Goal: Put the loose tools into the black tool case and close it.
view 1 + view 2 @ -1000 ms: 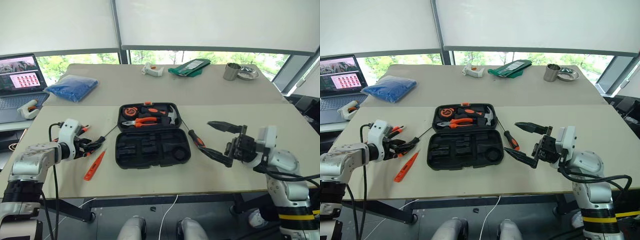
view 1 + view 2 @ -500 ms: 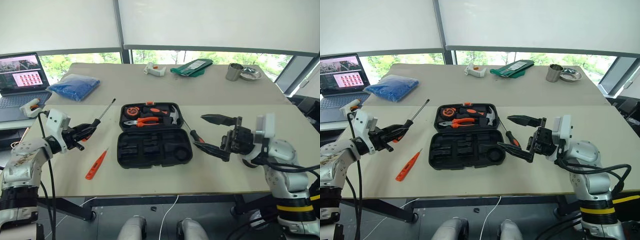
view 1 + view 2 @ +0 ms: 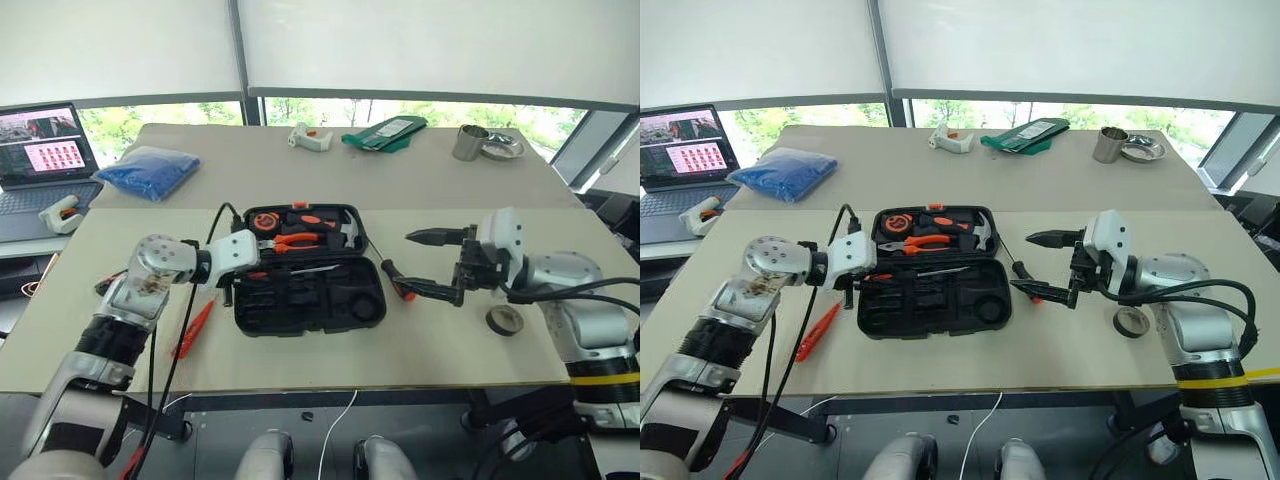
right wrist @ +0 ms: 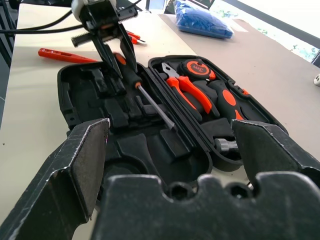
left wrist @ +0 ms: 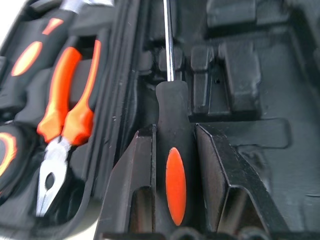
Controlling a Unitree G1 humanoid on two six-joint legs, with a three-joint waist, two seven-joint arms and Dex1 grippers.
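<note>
Left gripper [image 5: 172, 165] is clamping a screwdriver [image 5: 170, 165] between its fingers over the black tool case [image 3: 306, 282], its shaft visible in the left wrist view beside pliers [image 5: 65, 107], while the right gripper [image 3: 432, 262] is hanging spread wide, gripping nothing, a second screwdriver [image 3: 393, 276] lying under it and a tape roll [image 3: 504, 320] nearby.

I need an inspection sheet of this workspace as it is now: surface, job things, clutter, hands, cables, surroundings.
Surface: beige table, second table behind.
Job's things: black tool case open; one screwdriver held over its front half; second screwdriver right of the case; utility knife left of it; tape roll at right.
Clutter: blue cloth bundle, metal cup, green packet.
Hands: left hand shut on the first screwdriver; right hand open, above the second screwdriver.
Cables: black cable along left arm.
Surroundings: laptop, windows.
</note>
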